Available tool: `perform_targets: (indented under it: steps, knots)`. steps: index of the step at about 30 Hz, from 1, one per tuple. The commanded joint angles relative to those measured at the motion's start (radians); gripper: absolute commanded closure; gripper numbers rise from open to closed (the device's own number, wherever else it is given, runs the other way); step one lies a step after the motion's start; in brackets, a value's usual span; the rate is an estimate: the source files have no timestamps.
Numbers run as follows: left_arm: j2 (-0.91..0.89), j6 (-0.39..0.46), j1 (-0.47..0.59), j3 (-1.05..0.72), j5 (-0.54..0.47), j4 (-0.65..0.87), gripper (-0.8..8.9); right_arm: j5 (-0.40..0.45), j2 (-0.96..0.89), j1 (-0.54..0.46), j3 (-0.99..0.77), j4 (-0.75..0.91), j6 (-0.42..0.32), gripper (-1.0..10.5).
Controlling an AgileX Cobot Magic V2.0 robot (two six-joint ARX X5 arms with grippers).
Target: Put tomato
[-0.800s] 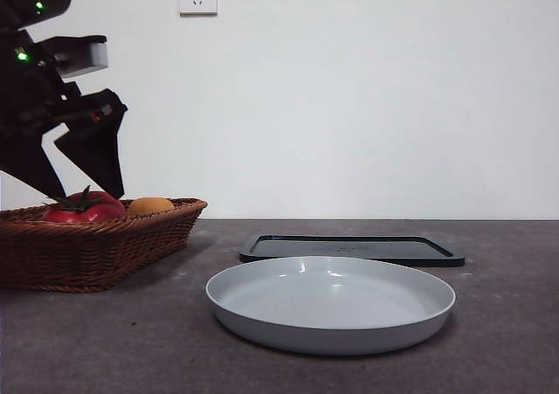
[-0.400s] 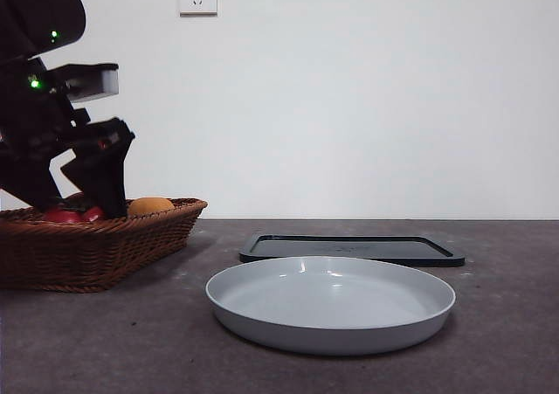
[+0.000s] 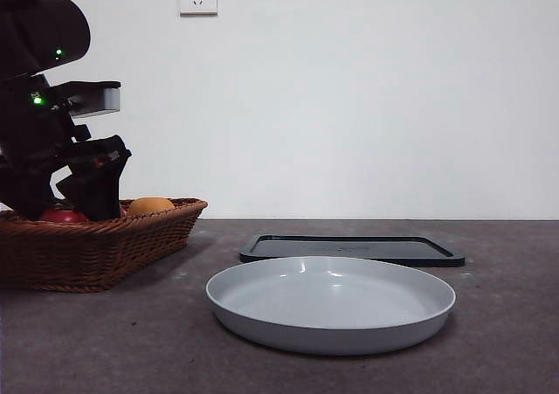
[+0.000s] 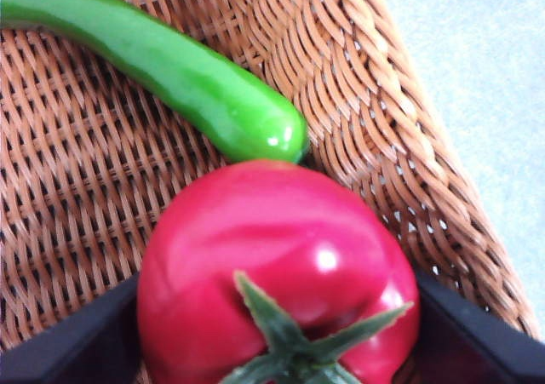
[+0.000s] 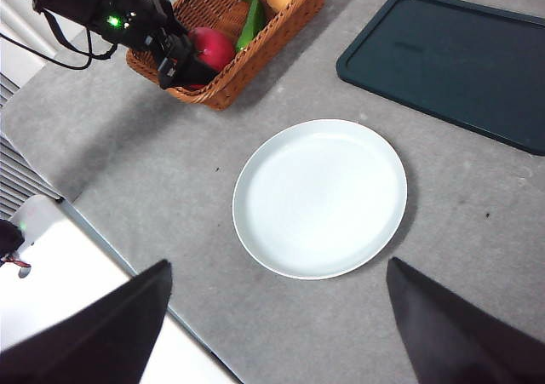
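Left gripper [image 3: 65,203] is down inside the wicker basket [image 3: 105,245], its black jaws set on either side of the tomato [image 4: 277,269], seemingly touching it (whether they truly pinch it I cannot tell). Beside the tomato in the basket lie a green chili pepper and an orange fruit [image 3: 150,205]. Right gripper [image 5: 277,329] hangs high above the table with jaws spread wide, facing the white plate [image 5: 319,197] and dark tray [image 5: 451,65].

left arm [image 3: 44,106]: black, green LEDs (two lit), grey block | right gripper [image 5: 272,333]: black jaws
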Motion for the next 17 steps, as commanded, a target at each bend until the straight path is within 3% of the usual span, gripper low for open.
perform_targets:
  steps: [1,11,17]
  knots:
    - [0.014,0.007,-0.003,0.027,-0.003,-0.005,5.79,0.0,0.006,0.004,0.021,0.01,-0.005,5.5]
    - [-0.054,-0.005,-0.016,0.175,-0.001,-0.137,5.78,0.0,0.006,0.004,0.021,0.01,-0.005,5.5]
    - [-0.106,-0.031,-0.086,0.299,0.086,-0.232,5.78,0.0,0.006,0.004,0.021,0.01,-0.005,5.5]
